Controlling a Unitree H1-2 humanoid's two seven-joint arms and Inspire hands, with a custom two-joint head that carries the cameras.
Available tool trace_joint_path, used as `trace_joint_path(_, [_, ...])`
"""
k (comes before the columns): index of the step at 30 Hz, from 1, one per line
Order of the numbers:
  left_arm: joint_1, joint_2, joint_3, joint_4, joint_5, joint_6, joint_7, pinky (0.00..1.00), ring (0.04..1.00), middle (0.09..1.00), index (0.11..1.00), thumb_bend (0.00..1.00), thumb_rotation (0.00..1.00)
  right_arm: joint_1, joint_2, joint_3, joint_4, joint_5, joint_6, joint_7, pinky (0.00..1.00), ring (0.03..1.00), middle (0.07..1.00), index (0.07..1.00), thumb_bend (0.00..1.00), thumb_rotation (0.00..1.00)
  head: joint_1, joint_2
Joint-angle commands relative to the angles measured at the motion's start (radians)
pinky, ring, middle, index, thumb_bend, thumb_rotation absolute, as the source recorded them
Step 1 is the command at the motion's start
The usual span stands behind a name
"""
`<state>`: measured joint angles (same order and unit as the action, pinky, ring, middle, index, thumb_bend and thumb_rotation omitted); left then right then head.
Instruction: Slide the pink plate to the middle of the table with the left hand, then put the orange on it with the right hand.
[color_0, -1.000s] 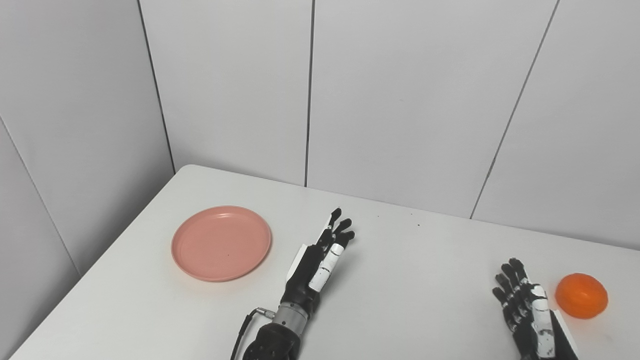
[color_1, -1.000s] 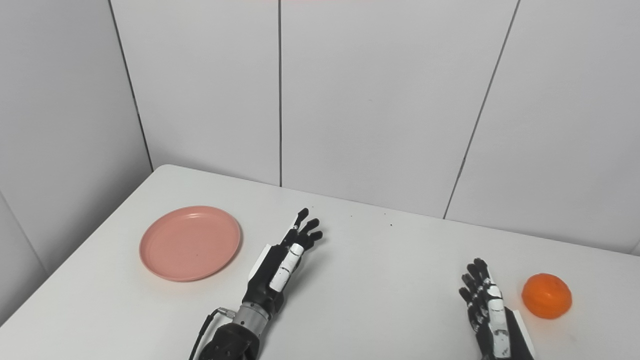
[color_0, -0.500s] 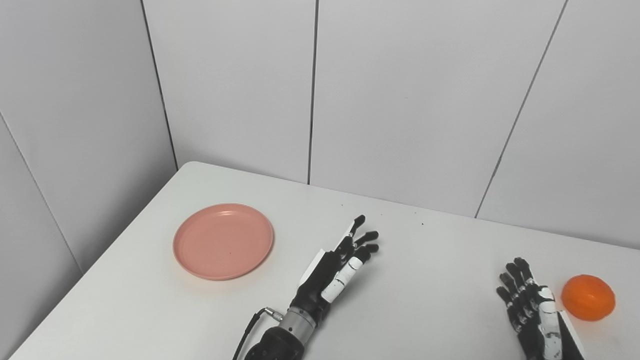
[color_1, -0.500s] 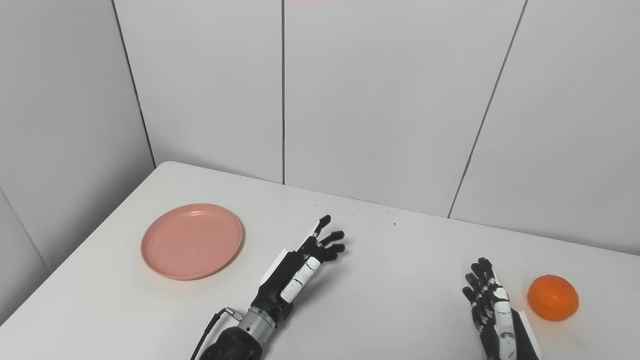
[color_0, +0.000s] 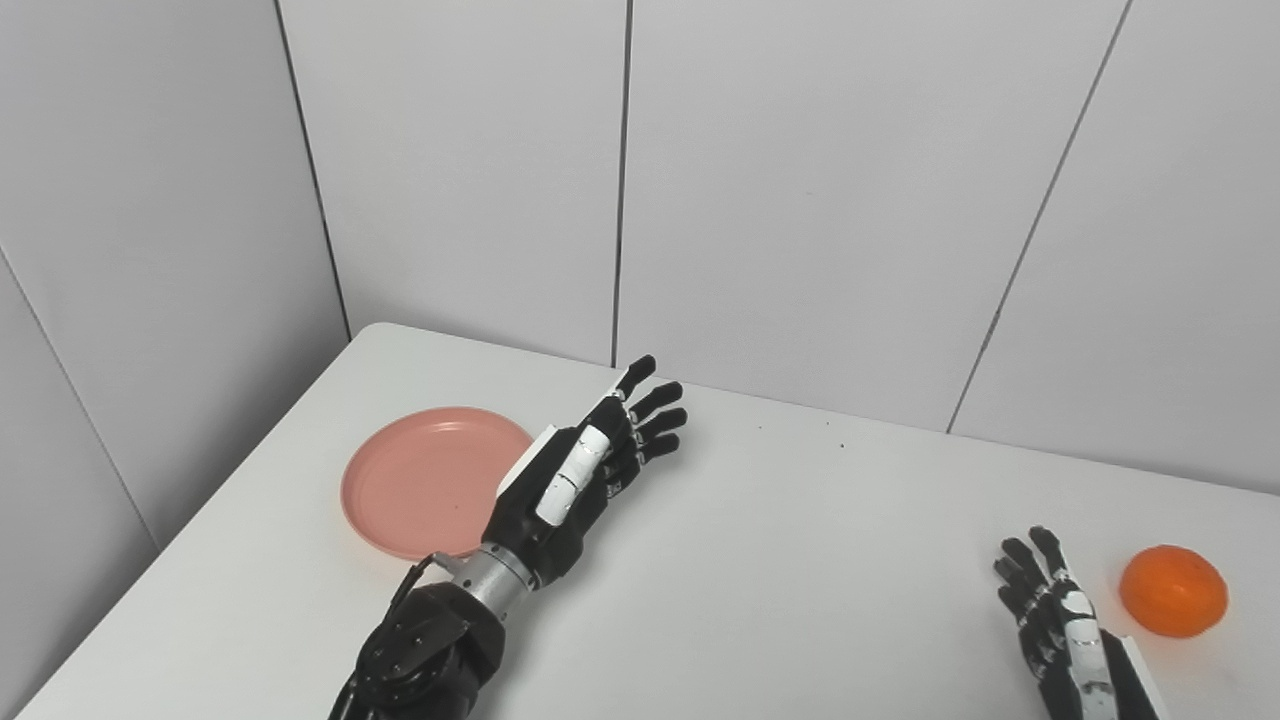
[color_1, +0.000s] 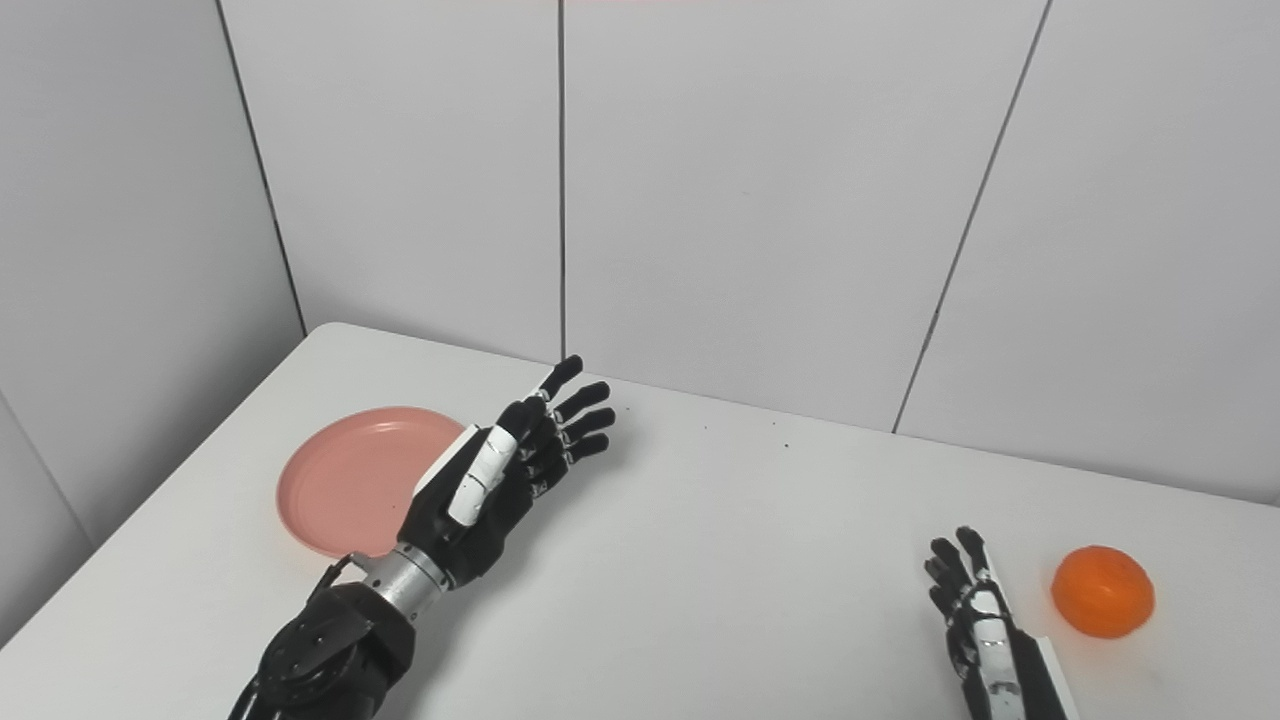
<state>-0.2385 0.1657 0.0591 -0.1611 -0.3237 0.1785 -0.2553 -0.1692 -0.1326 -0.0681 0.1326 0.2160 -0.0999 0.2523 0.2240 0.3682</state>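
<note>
1. Worktop (color_0: 800, 560): white, set into a corner of grey panelled walls (color_0: 800, 200).
2. Plate (color_0: 420, 480): pink, round, shallow. It lies flat at about 9 o'clock from the worktop's middle, near the left edge. Its right rim is partly hidden behind the left hand and wrist.
3. Left hand (color_0: 570, 480): the arm enters at bottom left, and the hand is raised above the worktop, pointing toward 1 o'clock. The fingers (color_0: 655, 395) are stretched out and spread apart, holding nothing. In both views the hand overlaps the plate's right edge. I cannot tell whether it touches the plate or only hangs over it.
4. Orange (color_0: 1172, 590): it sits on the worktop at about 4 o'clock from the middle, close to the right border of the view and well apart from the plate.
5. Right hand (color_1: 975, 620): low at bottom right, only partly in view, palm facing left near the worktop. Its fingers (color_0: 1030, 570) are extended, slightly apart and empty, pointing to 12 o'clock. The orange lies just beside it at 3 o'clock, with a clear gap between them.
</note>
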Motion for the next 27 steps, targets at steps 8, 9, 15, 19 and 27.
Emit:
trace_joint_path(8, [-0.005,0.108,0.072,0.138,-0.023,-0.176,-0.085,0.88,0.907,0.909,1.000,0.87,0.80,0.042,-0.006,-0.007,0.011,0.001,-0.044,-0.001,1.00,0.950,0.943,0.999,0.71,0.98,0.007,0.012])
trace_joint_path(9, [-0.010,0.113,0.076,0.163,-0.020,-0.203,-0.090,0.88,0.909,0.911,1.000,0.87,0.80,0.042,-0.005,-0.008,0.009,0.003,-0.041,-0.001,1.00,0.950,0.943,0.999,0.71,0.98,0.007,0.012])
trace_joint_path(15, [-0.061,0.140,0.139,0.290,-0.047,-0.283,-0.090,0.89,0.926,0.922,1.000,0.91,0.80,0.038,-0.007,-0.005,0.013,0.000,-0.043,-0.001,1.00,0.953,0.945,0.999,0.71,0.98,0.000,0.009])
trace_joint_path(19, [-0.073,0.162,0.177,0.273,-0.045,-0.263,-0.072,0.93,0.947,0.931,1.000,0.90,0.83,0.032,-0.012,-0.004,0.029,0.006,-0.052,0.009,1.00,0.958,0.947,1.000,0.71,0.99,0.001,0.006])
trace_joint_path(27, [-0.097,0.231,0.228,0.300,-0.090,-0.269,-0.102,0.88,0.909,0.939,1.000,0.90,0.82,0.031,-0.014,-0.003,0.031,0.015,-0.041,0.013,1.00,0.954,0.949,1.000,0.68,0.99,-0.001,0.002])
